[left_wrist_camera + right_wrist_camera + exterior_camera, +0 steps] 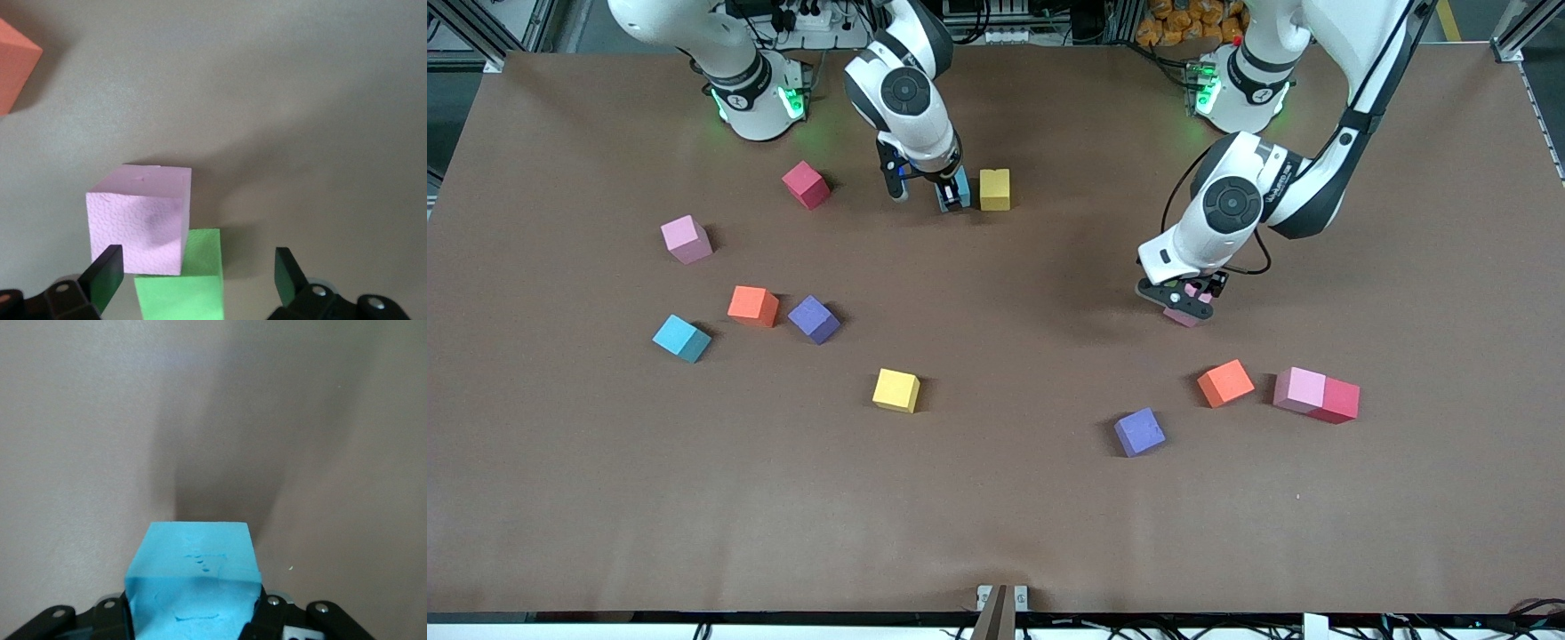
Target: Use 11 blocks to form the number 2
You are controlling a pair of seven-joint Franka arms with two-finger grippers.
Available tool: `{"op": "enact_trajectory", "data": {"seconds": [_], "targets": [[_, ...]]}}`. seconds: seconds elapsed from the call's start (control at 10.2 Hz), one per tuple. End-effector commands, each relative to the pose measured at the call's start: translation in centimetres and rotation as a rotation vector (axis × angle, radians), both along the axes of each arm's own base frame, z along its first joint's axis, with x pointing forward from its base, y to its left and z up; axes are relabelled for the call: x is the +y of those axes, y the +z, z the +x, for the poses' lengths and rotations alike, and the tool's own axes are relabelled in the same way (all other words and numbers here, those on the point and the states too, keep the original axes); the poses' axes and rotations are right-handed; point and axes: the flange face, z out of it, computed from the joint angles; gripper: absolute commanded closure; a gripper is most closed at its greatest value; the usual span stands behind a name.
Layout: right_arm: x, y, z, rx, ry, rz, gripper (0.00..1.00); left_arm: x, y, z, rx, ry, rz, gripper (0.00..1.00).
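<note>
My right gripper (951,194) is shut on a cyan block (193,583) low at the table, beside a yellow block (994,188). My left gripper (1187,305) is open and low over a pink block (140,220) that touches a green block (180,290); both sit between its fingers (107,275). The front view shows only the pink block (1183,317) under it. Loose blocks on the table: pink (687,239), orange (752,306), purple (814,319), cyan (681,339), yellow (895,390), purple (1140,432), orange (1225,383), pink (1299,389).
A red cube (1336,401) touches the pink block toward the left arm's end. Another red cube (806,185) lies near the right arm's base. The brown table (996,533) is bare nearer the front camera.
</note>
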Motion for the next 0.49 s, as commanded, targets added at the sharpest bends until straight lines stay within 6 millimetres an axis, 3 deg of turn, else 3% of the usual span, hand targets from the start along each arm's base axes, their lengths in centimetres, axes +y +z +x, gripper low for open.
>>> {"op": "enact_trajectory", "data": {"seconds": [0.0, 0.2, 0.39], "targets": [[0.1, -1.1, -0.4, 0.002, -0.046, 0.019, 1.0, 2.2, -0.1, -0.1, -0.001, -0.07, 0.004, 0.0], [0.3, -2.6, -0.7, -0.006, -0.052, 0.022, 1.0, 2.5, -0.3, 0.0, 0.001, -0.065, 0.004, 0.0], [0.3, -2.7, -0.7, -0.004, -0.058, 0.022, 1.0, 3.0, -0.3, 0.4, -0.005, -0.033, 0.005, 0.0]]}}
